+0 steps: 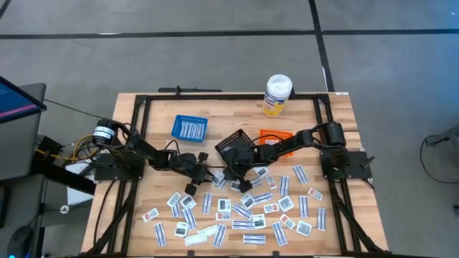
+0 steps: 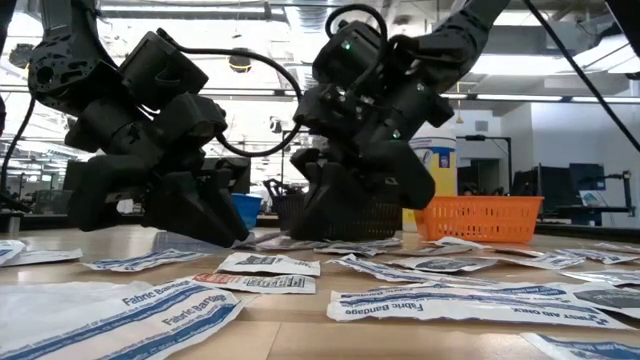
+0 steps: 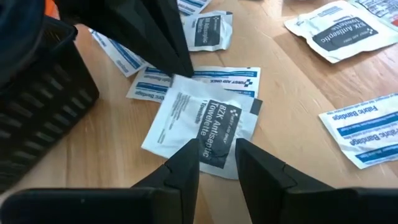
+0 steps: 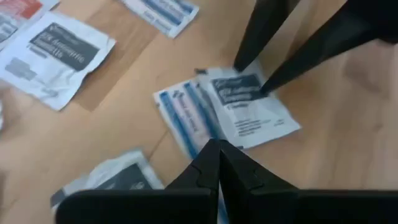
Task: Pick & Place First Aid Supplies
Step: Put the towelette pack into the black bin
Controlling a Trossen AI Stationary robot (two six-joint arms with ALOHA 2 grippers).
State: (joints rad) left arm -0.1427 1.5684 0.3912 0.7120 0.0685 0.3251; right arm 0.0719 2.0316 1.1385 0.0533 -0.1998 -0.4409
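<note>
A white towelette packet with a dark label [image 3: 205, 124] lies flat on the wooden table, over a blue-printed bandage strip [image 3: 224, 76]. My left gripper [image 3: 216, 158] is open, with a fingertip at each side of the packet's label near its near edge. My right gripper [image 4: 217, 149] is shut and comes from the opposite side, its tip at the packet's far edge. In the high view both grippers meet at mid-table, left [image 1: 209, 174] and right [image 1: 225, 176]. Many more white packets and strips [image 1: 251, 215] are spread over the table's near half. My left gripper's fingertips [image 4: 239, 67] stand on or just over the packet's dark label, slanting down from the table's left. I cannot tell whether they touch it. My right gripper's shut fingertips [image 3: 181, 70] bear on the packet's far edge [image 3: 186, 79], slanting down from the table's right. The packet lies flat on the table.
A black basket [image 1: 237, 147] stands just behind the grippers. An orange basket [image 1: 276, 136] is to its right and a blue one [image 1: 190, 127] to its left. A white bottle with a yellow label [image 1: 278, 94] stands at the far edge.
</note>
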